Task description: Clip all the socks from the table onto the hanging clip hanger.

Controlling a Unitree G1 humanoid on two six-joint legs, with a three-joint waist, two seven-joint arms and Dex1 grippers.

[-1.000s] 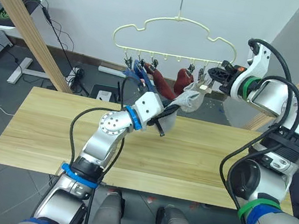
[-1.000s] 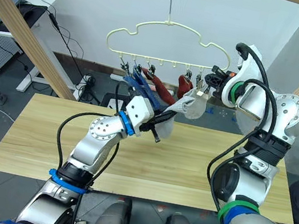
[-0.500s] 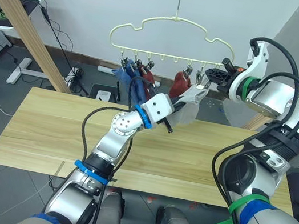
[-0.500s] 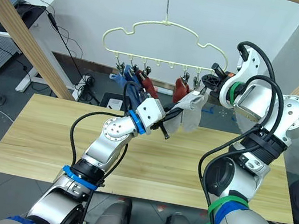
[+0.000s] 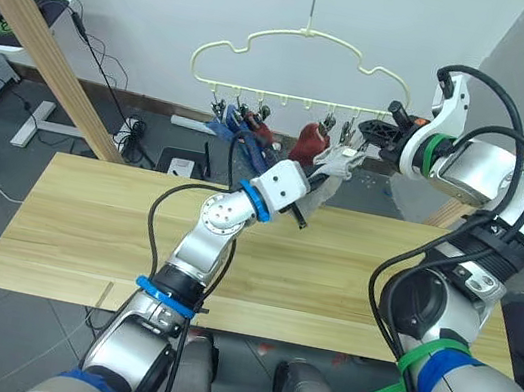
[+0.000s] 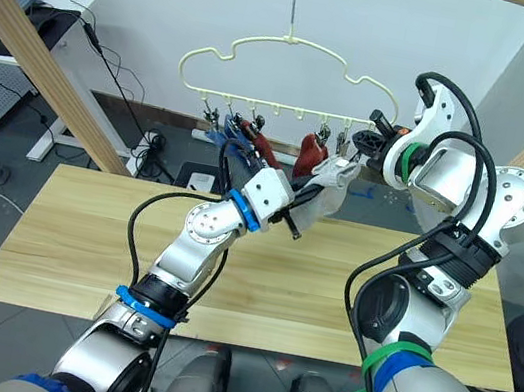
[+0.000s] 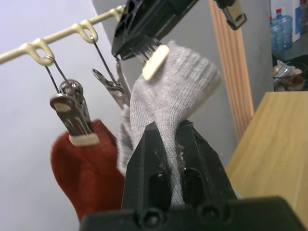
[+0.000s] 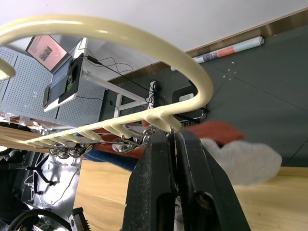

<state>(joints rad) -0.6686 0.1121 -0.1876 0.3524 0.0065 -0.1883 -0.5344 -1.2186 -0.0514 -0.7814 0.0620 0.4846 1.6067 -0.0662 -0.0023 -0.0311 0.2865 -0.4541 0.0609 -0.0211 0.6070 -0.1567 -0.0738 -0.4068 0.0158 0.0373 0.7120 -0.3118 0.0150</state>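
**Last grey sock going into the end clip**

Wooden table (image 5: 81,245) looks bare from the head camera, with grey floor, cables and a white wall behind it. Above hangs the pale-yellow clip hanger (image 5: 305,36), and blue and red socks already dangle from clips along its row.

What matters now is the grey sock (image 5: 332,173) between the jaws of the clip at the hanger's right end. The left gripper (image 5: 311,179) is closed tight on the sock, pinching a fold of the knit between its fingers (image 7: 144,159), so the free end pokes up and away from the gripper into that clip. In the left wrist camera the sock's tip sits in the clip's jaws, with the cream pad (image 7: 155,62) over the knit.

The right gripper (image 6: 368,139) is at that same end, fingers (image 8: 154,178) squeezed together around the clip just under the hanger's bar, presumably pressing it open. My guess is the right gripper only needs to open and let the clip shut on the sock, then the left can let go.
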